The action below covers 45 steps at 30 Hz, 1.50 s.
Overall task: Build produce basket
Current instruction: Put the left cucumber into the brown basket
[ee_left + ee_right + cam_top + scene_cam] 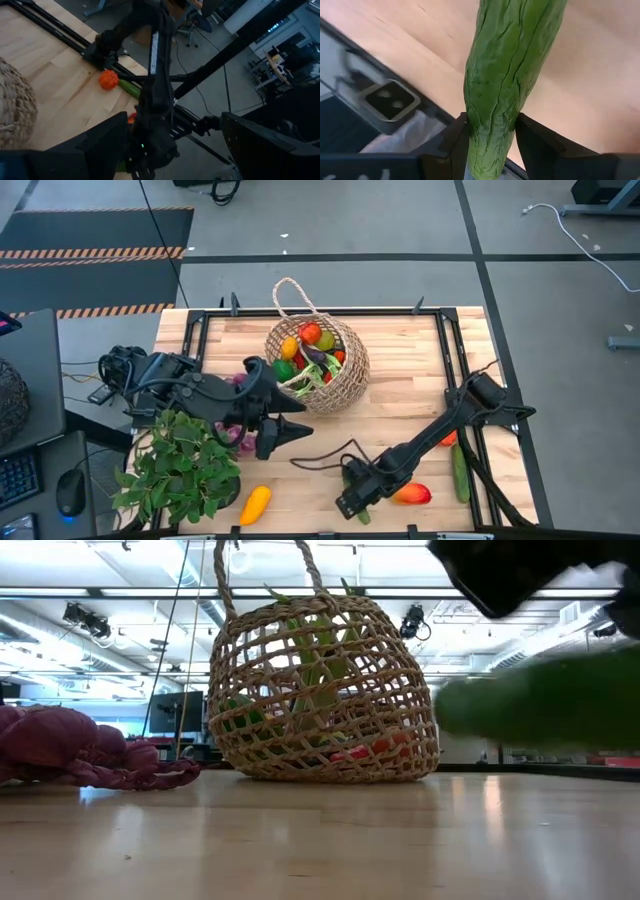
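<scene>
The straw basket (340, 385) stands at the table's far middle with peppers, leek and other produce (310, 350) inside; in the low view the basket (320, 690) stands upright on its base. My right gripper (352, 498) is near the near edge, shut on a green cucumber (505, 75). My left gripper (285, 435) hovers open just near-left of the basket, touching nothing. Purple string (80, 745) lies on the table left of the basket. A yellow squash (255, 503), an orange-red pepper (412, 494) and a second cucumber (459, 470) lie on the table. My right gripper pinches the green cucumber near one end (490, 132) between its two fingers (452, 142), which lie across it. The rest of the cucumber reaches out beyond the fingertips. In the low view the cucumber (545, 700) is lifted clear of the table, roughly level.
A leafy potted plant (180, 465) fills the near-left corner beside my left arm. An orange fruit (108, 79) lies by the right rail. A black cable (320, 458) trails across the middle. Dark rails (455, 350) frame the tabletop.
</scene>
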Each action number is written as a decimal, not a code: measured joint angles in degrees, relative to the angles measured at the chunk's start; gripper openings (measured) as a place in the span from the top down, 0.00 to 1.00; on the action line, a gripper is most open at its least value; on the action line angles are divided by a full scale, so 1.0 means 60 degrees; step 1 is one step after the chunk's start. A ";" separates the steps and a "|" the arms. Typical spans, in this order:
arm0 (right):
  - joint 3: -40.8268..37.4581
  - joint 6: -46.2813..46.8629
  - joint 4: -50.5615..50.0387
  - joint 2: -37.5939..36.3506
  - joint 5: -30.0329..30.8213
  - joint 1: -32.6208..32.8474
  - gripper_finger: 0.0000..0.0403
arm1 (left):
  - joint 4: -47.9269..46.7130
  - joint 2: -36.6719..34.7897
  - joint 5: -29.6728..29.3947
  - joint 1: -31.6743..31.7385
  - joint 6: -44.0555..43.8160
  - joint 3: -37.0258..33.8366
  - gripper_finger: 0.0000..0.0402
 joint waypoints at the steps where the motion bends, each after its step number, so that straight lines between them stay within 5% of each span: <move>1: 0.0000 -0.0045 -0.0088 -0.0145 0.0141 -0.0028 0.61 | 0.0002 0.0000 0.0055 0.0002 0.0000 0.0000 0.19; 8: 0.0000 -0.0215 -0.1787 -0.1616 0.1876 -0.0257 0.61 | 0.0810 -0.0093 0.0306 0.0054 0.0002 -0.0007 0.19; 14: 0.0000 -0.0549 -0.2866 -0.3547 0.4743 -0.0696 0.61 | 0.1616 -0.0482 0.0485 0.0150 0.0895 -0.0004 0.19; 20: 0.0000 -0.3192 -0.2394 -0.4950 0.6695 -0.1977 0.61 | 0.1611 -0.0644 0.0331 0.0631 0.1518 0.0000 0.19; 32: 0.0000 -0.8229 0.0556 -0.5458 0.4609 -0.5399 0.61 | 0.1735 -0.0793 0.0548 0.1263 0.1606 0.0000 0.19; 40: 0.0007 -0.9631 0.1111 -0.4588 0.2236 -0.6302 0.61 | 0.1706 -0.0860 0.0098 0.1917 0.1608 0.0004 0.19; 45: 0.0000 -1.0684 0.1119 -0.4279 0.1702 -0.6638 0.55 | 0.1716 -0.0860 -0.0302 0.2240 0.1541 0.0004 0.19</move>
